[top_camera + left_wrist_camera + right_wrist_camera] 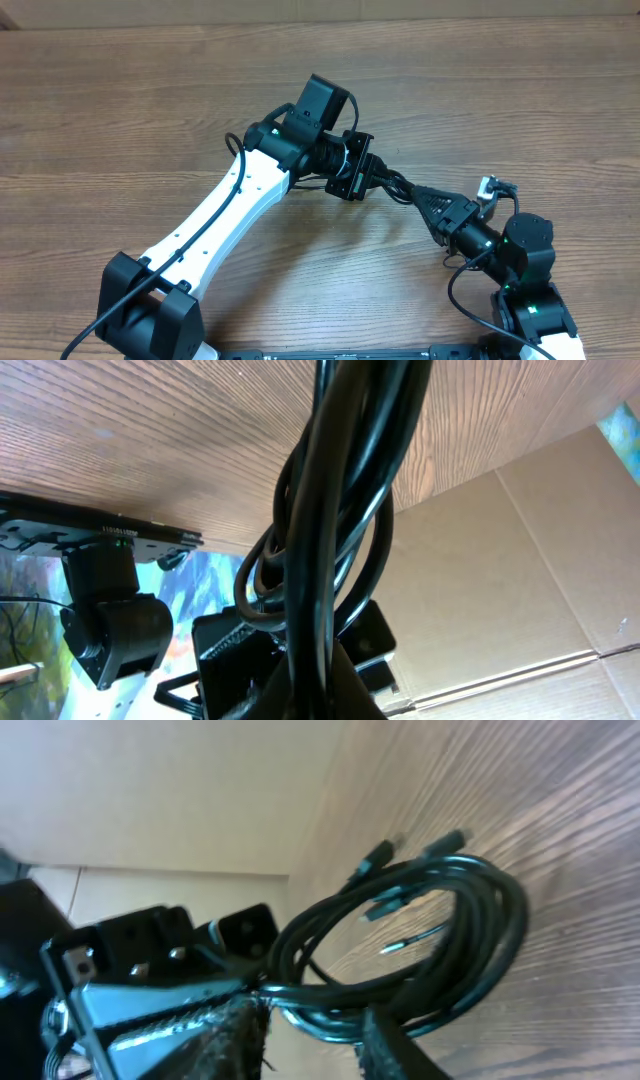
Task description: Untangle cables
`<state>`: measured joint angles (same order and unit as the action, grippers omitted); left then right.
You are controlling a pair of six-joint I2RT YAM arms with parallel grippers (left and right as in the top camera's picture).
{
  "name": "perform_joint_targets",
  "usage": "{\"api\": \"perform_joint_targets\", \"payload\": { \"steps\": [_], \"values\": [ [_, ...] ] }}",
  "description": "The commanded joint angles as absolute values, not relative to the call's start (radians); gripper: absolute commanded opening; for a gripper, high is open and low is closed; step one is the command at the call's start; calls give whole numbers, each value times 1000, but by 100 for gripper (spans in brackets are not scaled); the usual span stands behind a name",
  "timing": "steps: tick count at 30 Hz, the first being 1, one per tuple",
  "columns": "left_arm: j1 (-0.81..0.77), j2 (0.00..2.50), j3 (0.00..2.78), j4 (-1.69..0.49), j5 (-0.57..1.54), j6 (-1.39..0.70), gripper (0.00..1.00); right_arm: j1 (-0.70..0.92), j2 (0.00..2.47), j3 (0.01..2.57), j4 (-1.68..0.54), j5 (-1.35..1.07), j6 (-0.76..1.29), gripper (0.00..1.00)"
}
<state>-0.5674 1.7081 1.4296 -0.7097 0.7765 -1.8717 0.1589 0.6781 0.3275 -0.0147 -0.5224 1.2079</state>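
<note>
A bundle of thin black cables (396, 186) hangs stretched between my two grippers above the wooden table (120, 120). My left gripper (368, 176) is shut on one end of it; in the left wrist view the cables (330, 510) rise from the left gripper (330, 675) as twisted loops. My right gripper (422, 198) faces it from the right, a short gap away. In the right wrist view the coiled cables (470, 930) cross between the fingers of the right gripper (320, 1030), touching both. Small plug ends (375, 855) stick out of the coil's far side.
A cardboard wall (300, 10) runs along the table's far edge. The left arm (230, 210) reaches in diagonally from the front left. The right arm's base (525, 270) stands at the front right.
</note>
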Motion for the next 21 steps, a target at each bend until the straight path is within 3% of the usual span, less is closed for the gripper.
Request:
{"api": "perform_joint_targets", "payload": {
  "steps": [1,7,10,21],
  "values": [
    [-568,1687,1452,-705,775,-1928,4,163,677,341,-5,-552,1204,34],
    [-570,1687,1452,-670,774,-1985,4,163,677,341,-5,-551,1204,52],
    [-570,1687,1452,-605,750,-1991,4,163,677,341,-7,-540,1244,67],
    [-588,1687,1452,-508,728,-1990,4,163,725,341,11,-437,1559,68]
  ]
}}
